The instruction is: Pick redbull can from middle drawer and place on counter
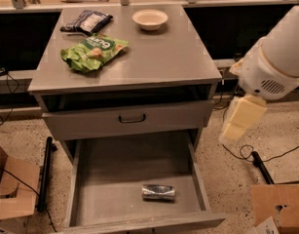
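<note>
Silvery metal, the redbull can (158, 192) lies on its side near the front of the open middle drawer (117, 177); we judge it light, slick and dentable, best pinched mid-body, while the gripper (242, 118) hangs well to the drawer's right, with the state of its jaws impossible to tell.

Can (158, 192) on side, front part of open drawer (110, 179) floor. Claw (235, 126) right of drawer, raised, well apart from can. Tabletop (163, 57): green bag (93, 51), dark bag (86, 21), bowl (150, 18).
</note>
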You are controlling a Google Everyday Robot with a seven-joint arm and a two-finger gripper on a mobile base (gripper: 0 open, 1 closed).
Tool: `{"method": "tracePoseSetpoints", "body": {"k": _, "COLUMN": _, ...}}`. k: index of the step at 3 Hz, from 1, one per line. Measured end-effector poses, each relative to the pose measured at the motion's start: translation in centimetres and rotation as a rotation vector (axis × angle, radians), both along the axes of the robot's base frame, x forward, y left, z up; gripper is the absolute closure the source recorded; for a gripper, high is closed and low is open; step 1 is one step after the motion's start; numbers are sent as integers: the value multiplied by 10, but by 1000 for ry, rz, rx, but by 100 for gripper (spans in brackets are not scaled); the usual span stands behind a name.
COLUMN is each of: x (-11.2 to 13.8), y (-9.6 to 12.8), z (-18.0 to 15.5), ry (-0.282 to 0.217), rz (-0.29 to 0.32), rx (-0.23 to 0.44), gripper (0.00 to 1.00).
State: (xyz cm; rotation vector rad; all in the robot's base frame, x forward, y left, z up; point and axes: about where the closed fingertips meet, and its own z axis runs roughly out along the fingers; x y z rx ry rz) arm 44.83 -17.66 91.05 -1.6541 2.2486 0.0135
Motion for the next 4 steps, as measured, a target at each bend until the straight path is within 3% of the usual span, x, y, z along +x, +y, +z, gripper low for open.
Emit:
{"method": "tracePoseSetpoints", "body": {"k": 1, "x": 15, "y": 13, "z": -36, "ry": 70, "rz": 25, "rx": 45, "gripper": 0}}
{"method": "tracePoseSetpoints", "body": {"k": 3, "x": 17, "y": 24, "z": -64, "ry": 109, "rz": 21, "rx": 62, "gripper": 0}}
{"method": "tracePoseSetpoints", "body": {"k": 4, "x": 13, "y": 45, "z": -112, "ry": 178, "rz": 23, "rx": 116, "gripper": 0}}
